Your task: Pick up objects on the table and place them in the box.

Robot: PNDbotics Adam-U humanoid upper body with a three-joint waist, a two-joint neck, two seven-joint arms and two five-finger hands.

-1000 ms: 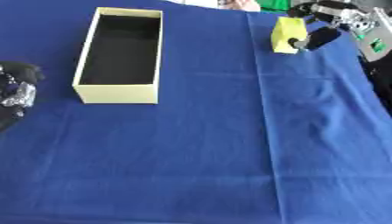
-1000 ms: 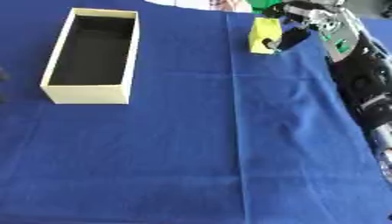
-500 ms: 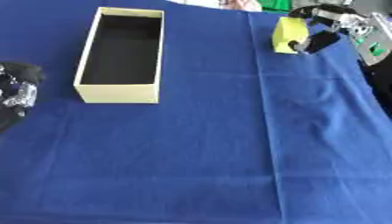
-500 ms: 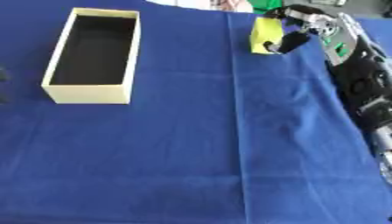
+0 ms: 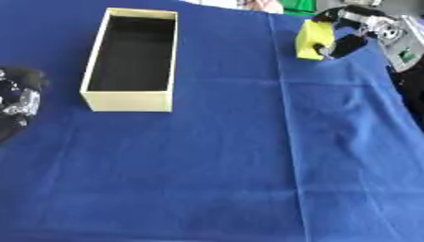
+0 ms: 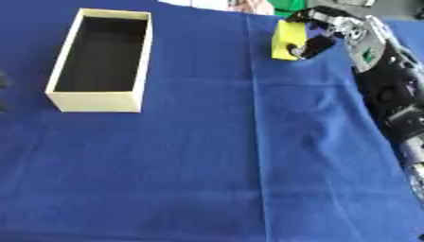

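Fingers and thumb of your right hand [image 6: 324, 34] are curling round the yellow block [image 5: 314, 39] at the far right of the blue cloth [image 5: 224, 156], so you are pinching it between them. The cream box [image 5: 132, 97] is sitting well apart, across the cloth to the left, open and apparently empty. That long carry is the risk: the block is sitting near the fingertips, not deep in the palm, so it is likely to twist or slip out if you are swinging the arm fast. Coming in low, you are also risking a knock against the box's near wall. Your left hand [image 5: 18, 94] is idling at the left edge; I cannot tell how its fingers are set.
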